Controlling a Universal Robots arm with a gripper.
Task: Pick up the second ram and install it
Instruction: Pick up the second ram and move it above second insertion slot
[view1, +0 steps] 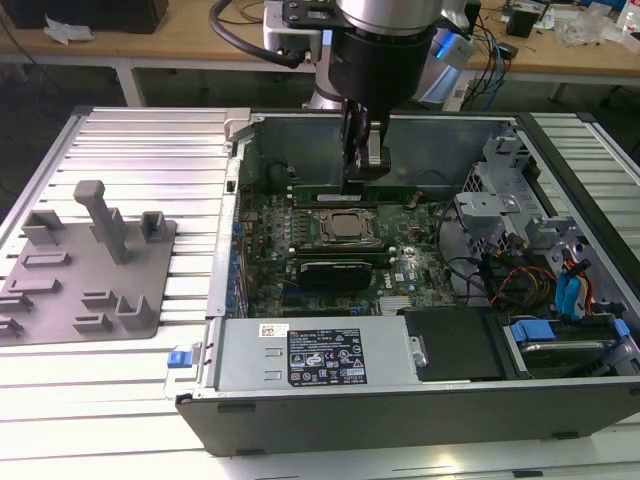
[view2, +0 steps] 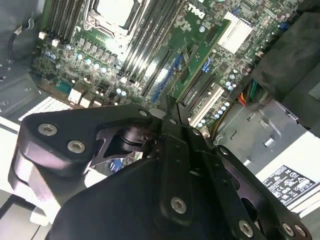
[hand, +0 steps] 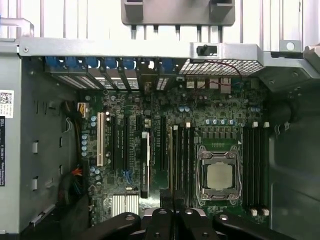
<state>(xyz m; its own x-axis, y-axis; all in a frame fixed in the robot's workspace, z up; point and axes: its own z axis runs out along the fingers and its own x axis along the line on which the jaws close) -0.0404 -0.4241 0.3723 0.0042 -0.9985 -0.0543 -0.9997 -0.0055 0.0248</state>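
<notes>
Hovering gripper (view1: 360, 185), apparently clasping the second ram (view2: 204, 62)

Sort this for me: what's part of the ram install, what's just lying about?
Job: second ram, gripped in the tool; memory slots beside the processor socket.
Lying about: grey fixture plate, power supply, drive cage, cables.

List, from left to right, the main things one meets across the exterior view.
Grey fixture plate → blue latch tab → processor socket → grey drive cage → blue cable.
</notes>
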